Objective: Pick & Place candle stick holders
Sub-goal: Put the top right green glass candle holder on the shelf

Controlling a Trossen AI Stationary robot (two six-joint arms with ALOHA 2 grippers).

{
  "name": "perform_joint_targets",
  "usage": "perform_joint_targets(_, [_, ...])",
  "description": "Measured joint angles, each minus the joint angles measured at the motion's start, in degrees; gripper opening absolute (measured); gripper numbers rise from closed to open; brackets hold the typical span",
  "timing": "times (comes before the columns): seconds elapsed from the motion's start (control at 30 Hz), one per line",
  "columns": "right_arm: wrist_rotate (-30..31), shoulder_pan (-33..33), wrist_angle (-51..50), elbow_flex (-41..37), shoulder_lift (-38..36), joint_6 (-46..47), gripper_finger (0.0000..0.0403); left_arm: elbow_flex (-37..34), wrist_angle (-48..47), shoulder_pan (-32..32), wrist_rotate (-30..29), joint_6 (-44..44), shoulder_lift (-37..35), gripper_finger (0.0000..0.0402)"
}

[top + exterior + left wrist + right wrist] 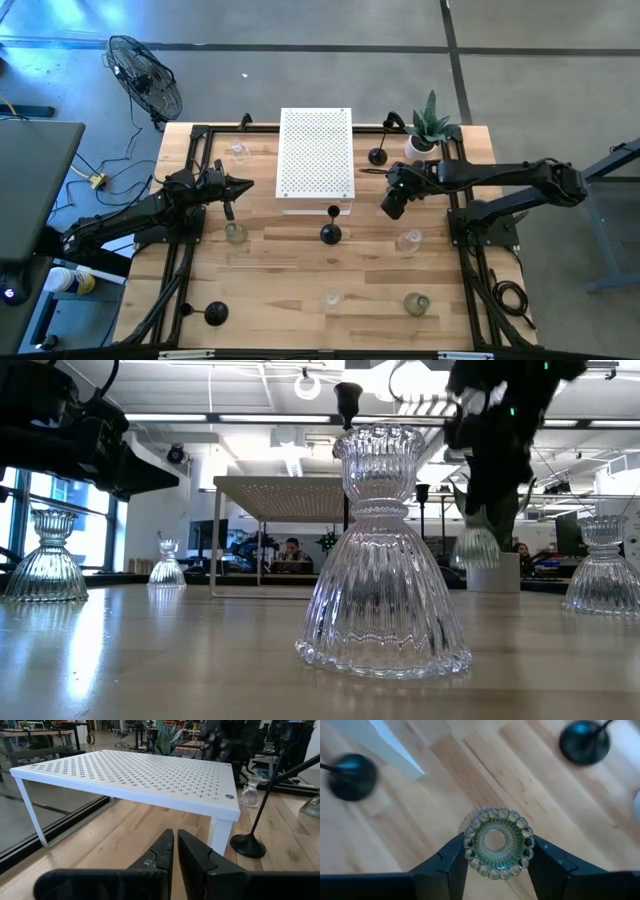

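Observation:
A greenish glass candle stick holder (496,840) shows from above between my right gripper's (496,847) two fingers, which press on its beaded rim. In the high view this gripper (390,204) sits just right of the white perforated box (316,160). A tall black holder (331,232) stands in front of the box, another black one (377,155) beside the plant, and a third (215,313) at the front left. Clear glass holders (235,233) (408,240) (331,297) are spread over the table. My left gripper (240,185) waits shut, left of the box.
A green spiky plant in a white pot (428,135) stands at the back right, close to the right arm. One more glass holder (238,150) is at the back left and a greenish one (416,303) at the front right. A fan (145,75) stands on the floor beyond the table.

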Motion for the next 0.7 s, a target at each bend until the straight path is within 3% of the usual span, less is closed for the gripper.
perform_joint_targets(0.2, [0.7,4.1,-9.7,13.3,0.0,0.5,0.0161,0.0,0.0,0.0,0.0,0.0,0.0,0.0021])
perform_joint_targets(0.37, [6.1,6.4,-15.5,23.6,0.1,-0.3,0.0161,0.0,0.0,0.0,0.0,0.0,0.0,0.0021])
perform_joint_targets(0.53, [8.0,3.1,-14.3,32.3,2.7,-6.7,0.0161,0.0,0.0,0.0,0.0,0.0,0.0,0.0021])
perform_joint_targets(0.7, [5.1,-4.3,-12.9,43.9,12.2,-17.3,0.0161,0.0,0.0,0.0,0.0,0.0,0.0,0.0021])
